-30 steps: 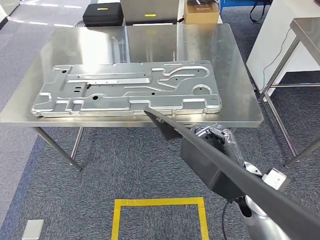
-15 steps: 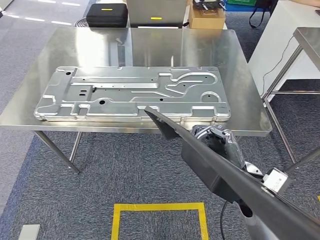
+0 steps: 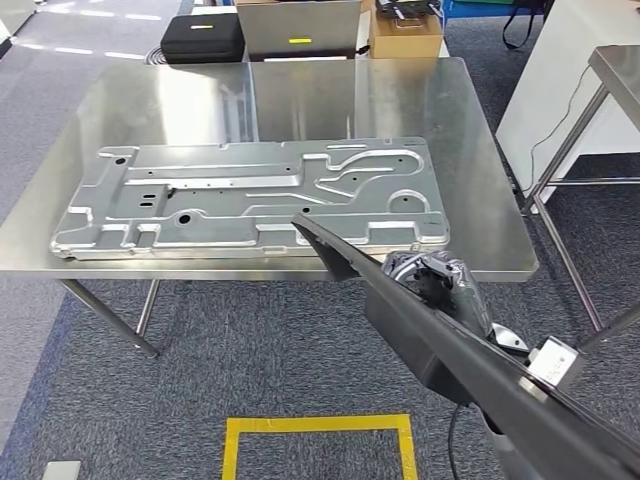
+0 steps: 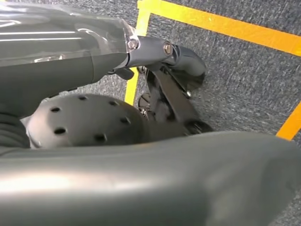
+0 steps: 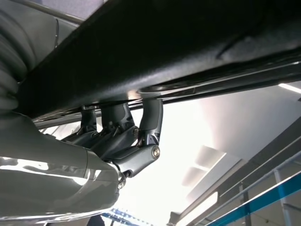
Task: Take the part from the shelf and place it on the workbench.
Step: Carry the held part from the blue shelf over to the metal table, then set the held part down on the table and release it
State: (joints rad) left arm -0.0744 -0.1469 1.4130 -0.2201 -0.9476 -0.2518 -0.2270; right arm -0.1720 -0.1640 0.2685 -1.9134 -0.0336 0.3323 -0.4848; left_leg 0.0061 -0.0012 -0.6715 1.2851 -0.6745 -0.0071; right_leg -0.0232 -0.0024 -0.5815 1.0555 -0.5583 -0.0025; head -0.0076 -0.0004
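A long black part runs from the lower right up to a pointed tip over the front edge of the steel workbench. My right hand grips it from below, just in front of that edge. In the right wrist view its dark fingers hook over the rim of the black part. A large stamped metal plate lies flat across the workbench. My left hand hangs over the carpet with nothing in it, thumb and fingers apart.
A yellow tape square marks the carpet in front of the workbench. A second steel table and a white panel stand to the right. Behind the workbench sit a black case and a cardboard box.
The whole picture has shifted, so the camera has moved; the workbench's front edge now sits slightly lower and nearer. The black part stays in my right hand as before.
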